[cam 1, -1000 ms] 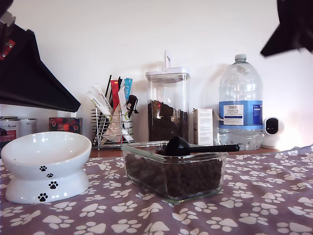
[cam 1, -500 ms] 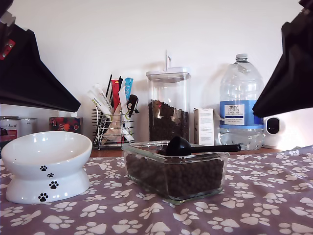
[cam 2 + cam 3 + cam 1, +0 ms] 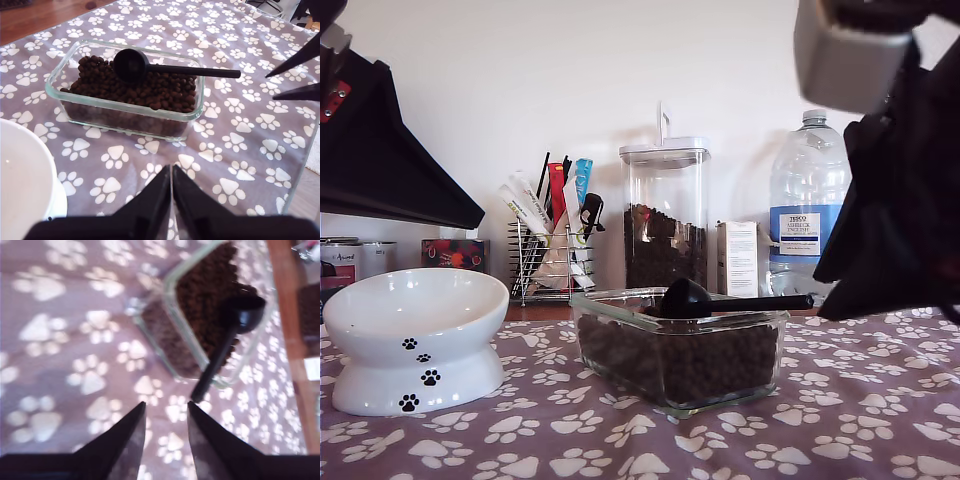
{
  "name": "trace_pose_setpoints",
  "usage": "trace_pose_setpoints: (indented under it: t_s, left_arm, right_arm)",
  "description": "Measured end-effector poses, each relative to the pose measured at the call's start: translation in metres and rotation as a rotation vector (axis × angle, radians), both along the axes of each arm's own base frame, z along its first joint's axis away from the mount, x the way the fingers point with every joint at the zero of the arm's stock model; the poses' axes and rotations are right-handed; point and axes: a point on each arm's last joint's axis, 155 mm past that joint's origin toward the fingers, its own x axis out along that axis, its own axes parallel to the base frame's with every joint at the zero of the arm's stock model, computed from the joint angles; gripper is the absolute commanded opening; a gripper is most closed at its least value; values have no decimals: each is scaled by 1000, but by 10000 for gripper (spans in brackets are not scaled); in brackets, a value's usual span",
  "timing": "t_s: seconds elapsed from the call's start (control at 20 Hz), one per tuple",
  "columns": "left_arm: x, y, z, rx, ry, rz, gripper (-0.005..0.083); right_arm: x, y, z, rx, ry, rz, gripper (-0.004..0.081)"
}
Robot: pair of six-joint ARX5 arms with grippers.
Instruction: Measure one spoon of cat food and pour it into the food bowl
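The black spoon lies on the cat food, which fills a clear glass dish. Its handle pokes out over the rim toward the exterior view's right. The white food bowl with paw prints stands at the exterior view's left; no kibble shows in it. My first gripper is shut and holds nothing, hovering over the cloth short of the dish. My second gripper is open, just short of the handle's end. The second arm looms at the exterior view's right.
A purple paw-print cloth covers the table. Behind the dish stand a tall lidded canister of kibble, a water bottle, a white box and a wire rack of sachets. Tins sit far back at the exterior view's left.
The second arm has swung down and inward from the exterior view's upper right, now covering part of the bottle and the small white device. Spoon, dish and bowl have not moved.
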Motion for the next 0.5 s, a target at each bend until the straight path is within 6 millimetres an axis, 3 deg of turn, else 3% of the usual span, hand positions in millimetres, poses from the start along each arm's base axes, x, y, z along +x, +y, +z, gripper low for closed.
trace_pose_setpoints:
  t_s: [0.2, 0.5]
  left_arm:
    - [0, 0, 0, 0, 0, 0, -19]
    - [-1, 1, -2, 5, 6, 0, -19]
  right_arm:
    - [14, 2, 12, -9, -74, 9, 224]
    - [17, 4, 5, -21, -41, 75, 228]
